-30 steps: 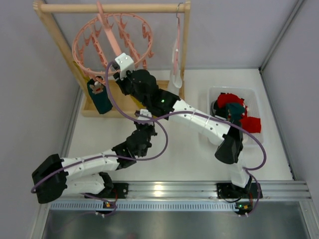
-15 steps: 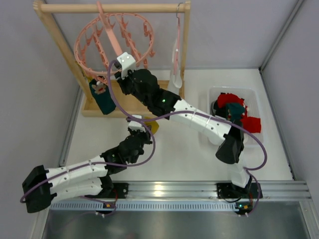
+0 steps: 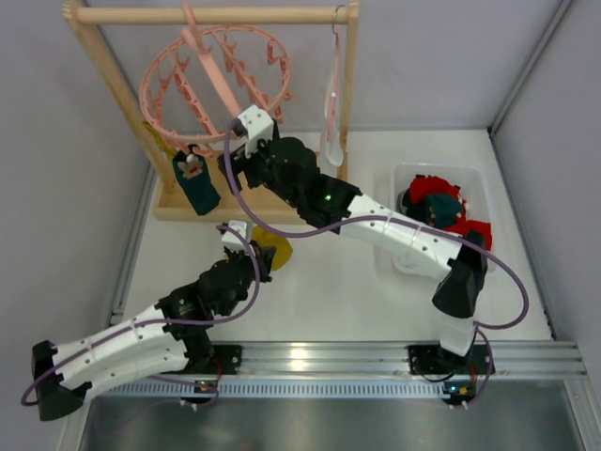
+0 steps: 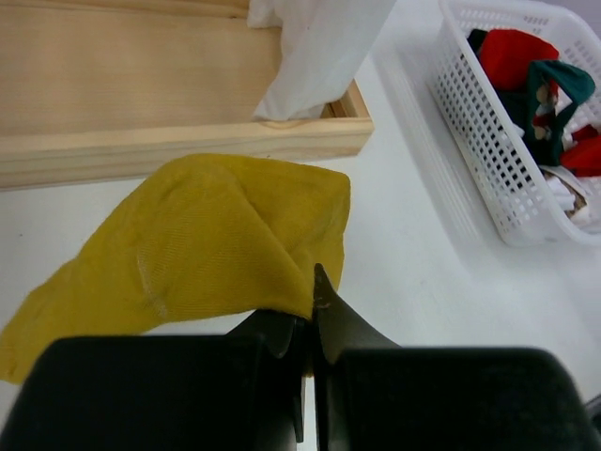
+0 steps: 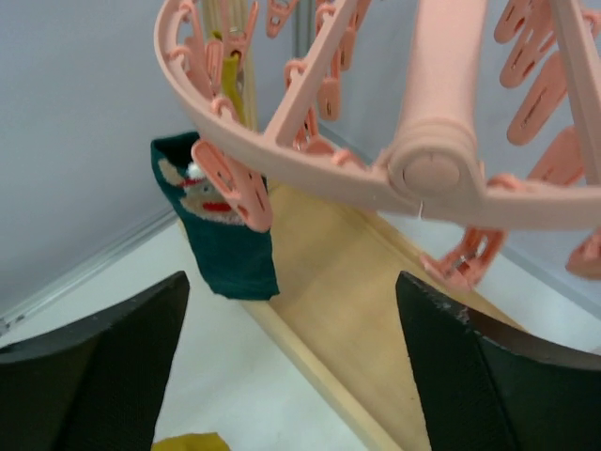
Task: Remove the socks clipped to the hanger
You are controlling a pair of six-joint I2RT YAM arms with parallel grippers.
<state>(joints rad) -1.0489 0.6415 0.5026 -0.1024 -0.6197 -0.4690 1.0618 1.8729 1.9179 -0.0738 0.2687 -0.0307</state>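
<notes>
The pink ring hanger (image 3: 214,80) hangs from the wooden rack and fills the top of the right wrist view (image 5: 310,160). One dark teal sock (image 3: 197,188) stays clipped at its left rim (image 5: 230,249). A strip of yellow sock (image 5: 230,80) shows on a peg behind it. My right gripper (image 3: 239,158) stands open just below the ring (image 5: 289,282), nothing between its fingers. My left gripper (image 3: 255,254) is shut on a mustard yellow sock (image 3: 275,252), pinching its edge (image 4: 315,301). That sock (image 4: 188,249) drapes over the table in front of the rack base.
A white basket (image 3: 474,178) at the right holds red and teal socks (image 4: 540,85). A white cloth (image 3: 333,122) hangs on a slim pink hanger at the rack's right post. The rack's wooden base (image 4: 141,94) lies just beyond the yellow sock.
The right gripper has opened and shifted slightly right under the ring. The left arm has drawn back toward the near left, carrying the yellow sock away from the rack.
</notes>
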